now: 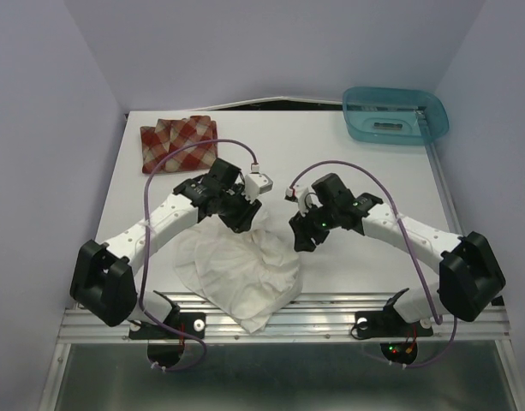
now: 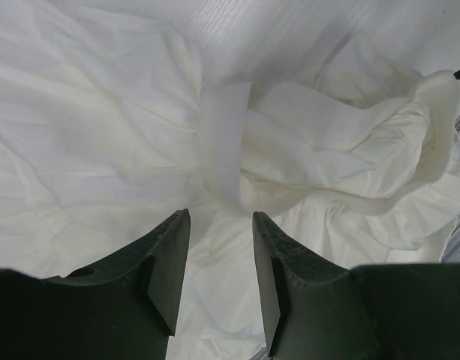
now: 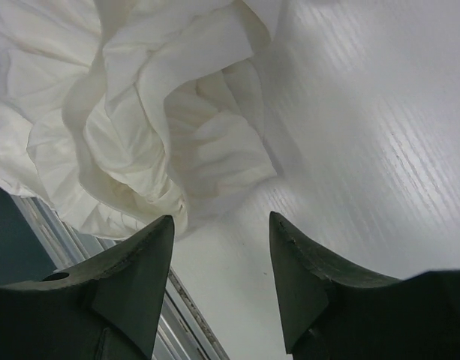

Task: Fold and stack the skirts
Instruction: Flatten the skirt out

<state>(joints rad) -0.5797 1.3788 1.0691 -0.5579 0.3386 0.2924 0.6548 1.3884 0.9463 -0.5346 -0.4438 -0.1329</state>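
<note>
The white skirt (image 1: pixel 236 274) lies crumpled and bunched at the table's front middle, with one corner hanging over the front rail. My left gripper (image 1: pixel 242 224) hovers over its far edge. In the left wrist view that gripper (image 2: pixel 220 214) is open, with white cloth (image 2: pixel 305 157) below the jaws and nothing pinched between them. My right gripper (image 1: pixel 298 240) is at the skirt's right edge. It (image 3: pixel 220 217) stands open over bare table, with the ruffled hem (image 3: pixel 139 142) just left of its fingers. The red-and-cream plaid skirt (image 1: pixel 178 144) lies folded at the back left.
A teal plastic basket (image 1: pixel 395 116) sits at the back right corner. The metal front rail (image 1: pixel 331 310) runs along the near edge and also shows in the right wrist view (image 3: pixel 177 315). White walls enclose the table on the left, back and right.
</note>
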